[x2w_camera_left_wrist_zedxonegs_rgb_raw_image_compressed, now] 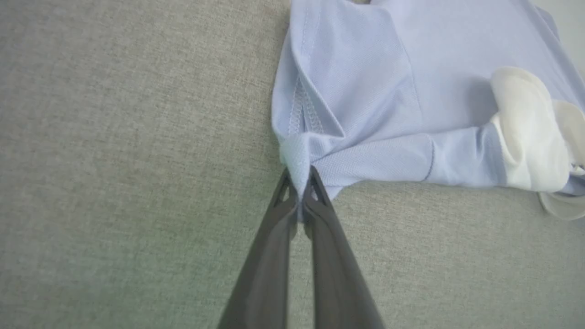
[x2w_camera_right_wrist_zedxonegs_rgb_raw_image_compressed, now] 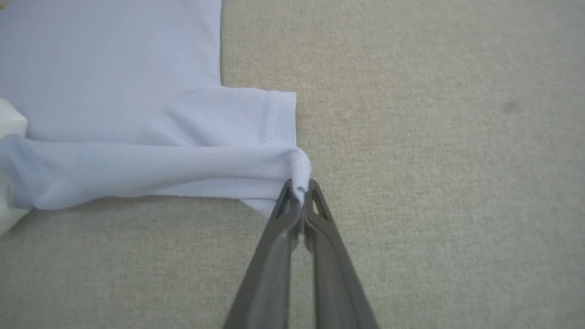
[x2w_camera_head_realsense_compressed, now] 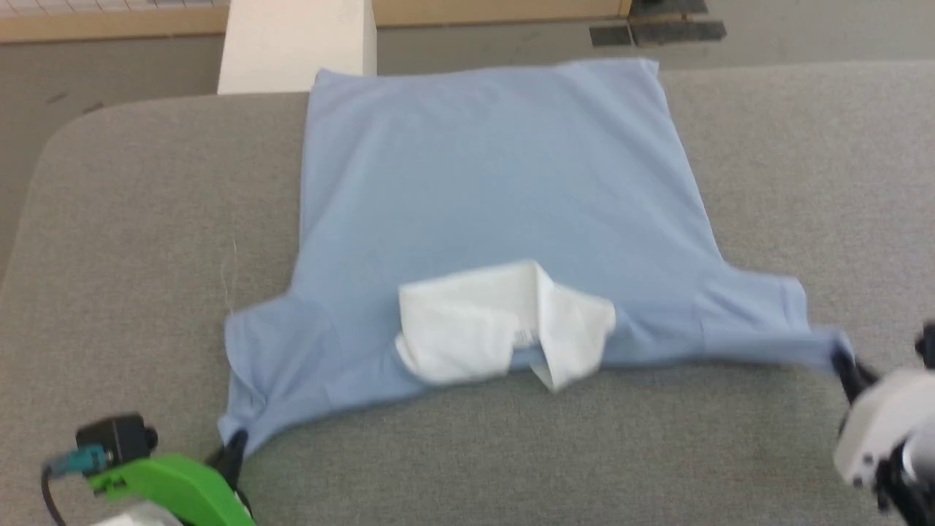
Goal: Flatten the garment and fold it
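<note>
Shirt (x2w_camera_head_realsense_compressed: 497, 183) lies spread on the grey bench (x2w_camera_head_realsense_compressed: 146, 219), hem twd 12 o'clock, white collar (x2w_camera_head_realsense_compressed: 504, 321) at 6, nearest the robot. No buttons or logo in view, so prob back-up.

Left end effector (x2w_camera_head_realsense_compressed: 235, 446), approx 7 o'clock of the shirt, is pinched closed on the tip of the left sleeve (x2w_camera_head_realsense_compressed: 270, 351). Right end effector (x2w_camera_head_realsense_compressed: 847, 365), approx 4 o'clock, is closed on the tip of the right sleeve (x2w_camera_head_realsense_compressed: 767, 314). Wrist views agree: cloth nipped betw the fingers, sleeve edges drawn to a point.

Likely reason for the 2-corner hold: pulling 9 vs 3 tensions the shoulder line & takes slack out of the body, i.e. flattening, folding not begun. Left sleeve shows creases by the seam; collar rumpled.

Bench top is woven grey fabric w/ a rounded corner at 10 o'clock. Beyond, at 12: grey floor (x2w_camera_head_realsense_compressed: 109, 66), pale post (x2w_camera_head_realsense_compressed: 296, 44), wood skirting (x2w_camera_head_realsense_compressed: 109, 22), dark mats (x2w_camera_head_realsense_compressed: 657, 29)
</note>
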Controlling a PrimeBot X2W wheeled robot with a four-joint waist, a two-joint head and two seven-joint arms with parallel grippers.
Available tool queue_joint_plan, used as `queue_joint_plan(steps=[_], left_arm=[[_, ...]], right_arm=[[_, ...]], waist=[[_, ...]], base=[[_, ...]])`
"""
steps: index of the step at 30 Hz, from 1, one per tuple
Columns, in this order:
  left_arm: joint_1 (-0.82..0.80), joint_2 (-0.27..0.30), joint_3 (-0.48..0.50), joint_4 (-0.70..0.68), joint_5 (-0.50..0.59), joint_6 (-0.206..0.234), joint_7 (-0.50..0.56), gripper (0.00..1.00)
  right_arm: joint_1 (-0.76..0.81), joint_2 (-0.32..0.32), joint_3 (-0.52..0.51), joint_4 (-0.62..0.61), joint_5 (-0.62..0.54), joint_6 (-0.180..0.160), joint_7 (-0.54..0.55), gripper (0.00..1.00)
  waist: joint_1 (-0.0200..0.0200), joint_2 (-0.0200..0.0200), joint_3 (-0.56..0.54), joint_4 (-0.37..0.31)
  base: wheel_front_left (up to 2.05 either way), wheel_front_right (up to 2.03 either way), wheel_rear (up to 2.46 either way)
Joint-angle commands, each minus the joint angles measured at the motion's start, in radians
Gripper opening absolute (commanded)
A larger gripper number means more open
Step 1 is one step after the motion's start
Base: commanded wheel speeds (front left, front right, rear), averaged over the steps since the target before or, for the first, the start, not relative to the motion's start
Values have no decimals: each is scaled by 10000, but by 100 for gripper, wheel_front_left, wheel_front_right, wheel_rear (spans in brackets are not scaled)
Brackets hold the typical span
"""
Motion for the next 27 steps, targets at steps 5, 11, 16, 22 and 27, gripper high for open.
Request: queue_joint_plan(steps=[5,11,16,22,27], left_arm=[[1062,-266,109,-127,-130,286,-60,0],[1584,-679,188,156,-536,413,-189,0],[1775,-730,65,482,-430,409,-344,0],[1580,-824,41,608,-619,149,-752,0],[1452,-800,-22,605,-617,-75,-1024,0]], right_arm=[[1287,1031,-1158,-421,-156,-17,1164,0],[2176,1338,-1707,-224,-31,-17,1967,0],[2260,1345,-1477,884,490,-17,1452,0],[2029,1347,-1194,1617,596,-17,681,48],[1942,1348,-1175,990,523,-17,21,100]], waist=[[1,0,-555,236],[1,0,-711,333],[1,0,-702,380],[1,0,-781,470],[1,0,-828,603]], base=[[0,0,0],[0,0,0],[0,0,0],[0,0,0],[0,0,0]])
